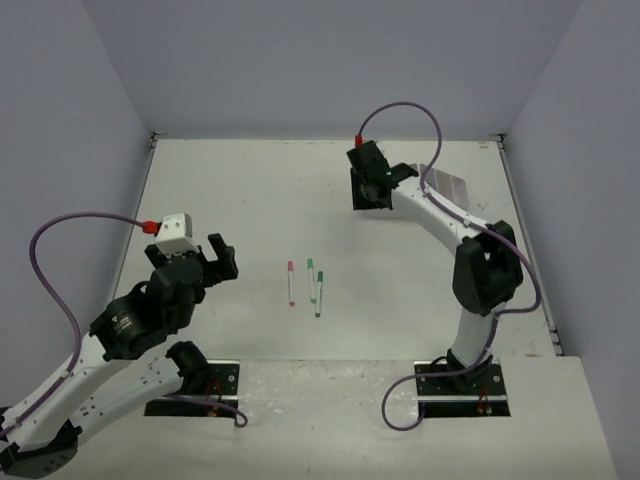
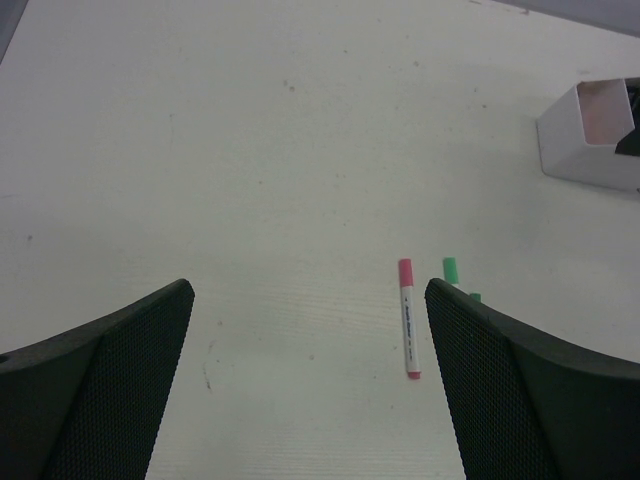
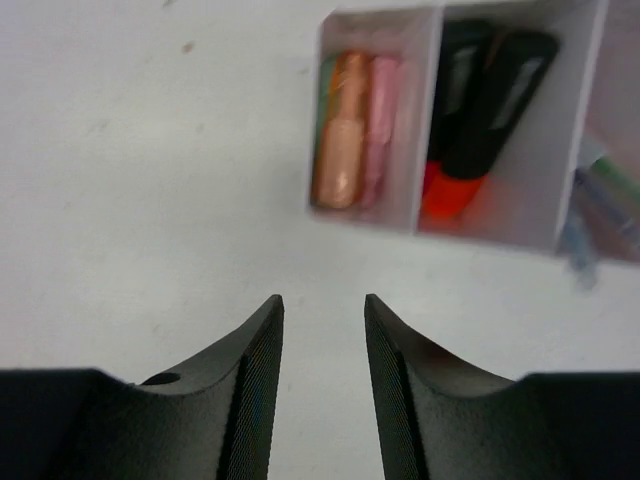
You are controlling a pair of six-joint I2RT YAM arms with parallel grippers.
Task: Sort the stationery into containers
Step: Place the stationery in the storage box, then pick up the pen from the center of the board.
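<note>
My left gripper [image 2: 308, 290] wide apart, empty. Pink-capped pen [image 2: 408, 318] on table a little left of centre, green-capped pens [image 1: 319, 296] just beside. My right gripper [image 3: 322, 300] narrow gap, empty, beside white organizer [image 3: 430, 120]. Step, I judge: fetch pink pen; needs shift right, descend.

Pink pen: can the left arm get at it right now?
Probably yes. The pink pen lies flat on the table just ahead of the open left gripper, nothing between them; the green pens lie close beside it.
</note>
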